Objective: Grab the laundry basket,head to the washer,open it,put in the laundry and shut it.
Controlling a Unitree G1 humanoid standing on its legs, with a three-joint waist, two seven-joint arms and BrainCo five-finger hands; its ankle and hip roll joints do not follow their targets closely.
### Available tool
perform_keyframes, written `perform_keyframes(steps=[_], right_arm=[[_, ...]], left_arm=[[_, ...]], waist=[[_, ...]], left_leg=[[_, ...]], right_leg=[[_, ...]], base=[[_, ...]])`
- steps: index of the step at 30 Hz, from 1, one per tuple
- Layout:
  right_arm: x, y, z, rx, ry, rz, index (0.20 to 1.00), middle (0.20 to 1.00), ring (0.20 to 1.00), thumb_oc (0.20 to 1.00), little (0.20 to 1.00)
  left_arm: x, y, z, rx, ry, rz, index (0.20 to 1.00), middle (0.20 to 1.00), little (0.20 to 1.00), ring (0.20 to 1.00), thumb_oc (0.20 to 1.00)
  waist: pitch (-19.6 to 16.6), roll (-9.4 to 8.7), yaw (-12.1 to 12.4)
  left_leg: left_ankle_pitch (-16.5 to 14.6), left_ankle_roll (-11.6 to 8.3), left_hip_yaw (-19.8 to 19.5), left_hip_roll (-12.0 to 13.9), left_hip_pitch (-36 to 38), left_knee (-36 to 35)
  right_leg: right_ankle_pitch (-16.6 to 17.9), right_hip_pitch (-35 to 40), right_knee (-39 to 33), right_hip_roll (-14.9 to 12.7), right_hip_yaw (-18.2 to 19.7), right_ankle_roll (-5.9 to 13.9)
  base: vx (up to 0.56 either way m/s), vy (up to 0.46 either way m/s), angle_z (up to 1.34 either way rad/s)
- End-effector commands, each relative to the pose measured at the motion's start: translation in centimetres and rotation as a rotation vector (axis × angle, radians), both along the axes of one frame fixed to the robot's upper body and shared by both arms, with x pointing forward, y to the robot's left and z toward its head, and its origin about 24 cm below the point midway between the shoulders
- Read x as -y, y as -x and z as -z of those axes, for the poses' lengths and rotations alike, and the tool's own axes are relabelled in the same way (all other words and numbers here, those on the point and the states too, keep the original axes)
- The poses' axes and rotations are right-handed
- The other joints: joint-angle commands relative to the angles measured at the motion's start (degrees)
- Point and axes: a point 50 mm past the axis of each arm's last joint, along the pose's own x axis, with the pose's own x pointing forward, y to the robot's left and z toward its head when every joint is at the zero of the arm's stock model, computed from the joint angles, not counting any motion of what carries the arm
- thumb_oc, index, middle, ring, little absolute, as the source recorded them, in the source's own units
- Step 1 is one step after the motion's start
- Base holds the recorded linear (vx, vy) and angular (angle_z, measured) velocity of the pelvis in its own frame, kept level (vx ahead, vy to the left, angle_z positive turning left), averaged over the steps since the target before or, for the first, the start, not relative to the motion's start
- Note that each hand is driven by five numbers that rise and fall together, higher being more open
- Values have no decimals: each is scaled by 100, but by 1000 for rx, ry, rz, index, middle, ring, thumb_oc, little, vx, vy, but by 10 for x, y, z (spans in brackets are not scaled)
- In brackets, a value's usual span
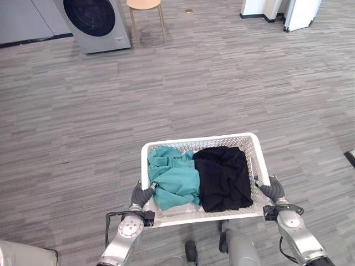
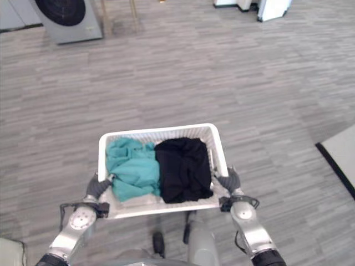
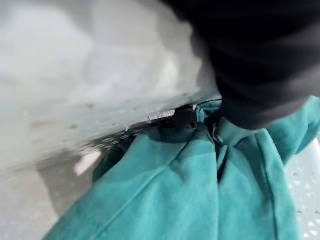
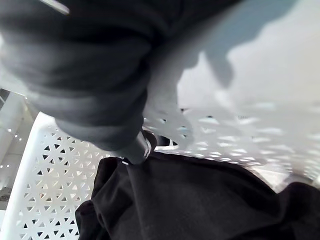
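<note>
Right now the white laundry basket (image 1: pixel 201 144) hangs low in front of the robot, carried between both arms above the grey wood floor (image 1: pixel 222 83). Its left robot hand (image 1: pixel 141 195) curls over the basket's left rim beside a teal garment (image 1: pixel 175 177), and the right robot hand (image 1: pixel 273 189) hooks the right rim next to a black garment (image 1: pixel 223 177). Well ahead, to the left, stands the washer (image 1: pixel 94 22), door closed, a wooden stool (image 1: pixel 145 14) just beside it.

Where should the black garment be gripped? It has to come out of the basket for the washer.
From above, pinch the black garment at its bunched top folds; it lies crumpled in the white basket, beside the teal garment.
</note>
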Motion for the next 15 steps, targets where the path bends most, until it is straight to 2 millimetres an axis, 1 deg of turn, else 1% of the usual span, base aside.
perform_keyframes(steps=[1,2,3,4,5,6,7,8,9,11,12,13,14,15], right_arm=[[-24,-18,-52,275,-118,-196,200,200,200,200,200],[-23,-17,-50,265,-109,-199,200,200,200,200,200],[-17,-15,-48,252,-93,-182,200,200,200,200,200],[-13,-14,-47,246,-82,-173,200,200,200,200,200],[-10,-14,-48,249,-70,-166,200,200,200,200,200],[-6,-16,-49,257,-57,-153,200,200,200,200,200],[-4,-16,-51,263,-51,-143,200,200,200,200,200],[-2,-16,-52,266,-53,-134,200,200,200,200,200],[1,-15,-52,263,-49,-121,200,200,200,200,200],[4,-13,-50,251,-43,-111,200,200,200,200,200],[8,-11,-49,242,-50,-92,200,200,200,200,200],[8,-10,-49,242,-50,-92,200,200,200,200,200],[9,-10,-48,238,-53,-87,200,200,200,200,200],[9,-8,-45,229,-59,-80,200,200,200,200,200]], left_arm=[[3,-16,-33,190,10,20,200,200,200,200,200],[5,-15,-30,182,21,13,200,200,200,200,200],[8,-14,-29,176,34,20,200,200,200,200,200],[11,-13,-28,168,42,28,200,200,200,200,200],[12,-13,-27,165,51,28,200,200,200,200,200],[14,-15,-28,167,64,23,200,200,200,200,200],[14,-16,-29,168,67,25,200,200,200,200,200],[14,-16,-29,168,67,27,200,200,200,200,200],[13,-16,-30,172,67,24,200,200,200,200,200],[14,-17,-30,169,69,31,200,200,200,200,200],[15,-16,-28,155,64,41,200,200,200,200,200],[15,-16,-28,155,64,41,200,200,200,200,200],[16,-16,-27,150,63,48,200,200,200,200,200],[17,-14,-26,142,59,53,200,200,200,200,200]], waist=[[-69,-76,-134],[-135,-43,-177],[-172,-7,-229],[-207,64,-268],[-226,116,-277],[-209,125,-269],[-187,73,-239],[-180,36,-222],[-164,-27,-188],[-129,-119,-96],[-127,-182,-22],[-139,-194,-22],[-139,-193,12],[-127,-161,58]], left_leg=[[-548,-427,-8,403,393,218],[-660,-450,-43,440,465,340],[-724,-499,-119,523,474,512],[-589,-585,-138,648,416,802],[-313,-714,-135,768,277,1230],[65,-844,-135,911,24,1856],[350,-860,-78,1015,-194,2330],[487,-853,-4,1124,-370,2752],[503,-808,103,1183,-537,3011],[260,-684,224,1100,-894,3066],[-25,-571,436,1014,-1278,2618],[1,-563,442,996,-1284,2592],[-6,-551,513,961,-1400,2266],[142,-582,588,906,-1522,1837]], right_leg=[[289,561,482,51,125,239],[336,544,648,41,142,178],[315,574,755,64,199,120],[278,661,815,108,196,51],[246,764,821,144,151,-28],[193,894,803,171,91,-132],[108,1036,775,173,51,-213],[18,1212,707,211,-5,-309],[-63,1395,628,233,-22,-371],[-200,1709,511,225,7,-400],[-350,2021,409,206,-19,-350],[-339,2006,404,191,-17,-347],[-414,2095,397,198,-37,-326],[-494,2256,365,252,-39,-308]], base=[[329,-126,53],[326,-149,61],[465,-237,50],[400,-253,49],[368,-269,83],[322,-272,88],[329,-292,57],[355,-282,-15],[382,-247,-24],[468,-183,-1],[428,-119,5],[413,-89,-2],[246,-20,-5],[596,-31,-18]])
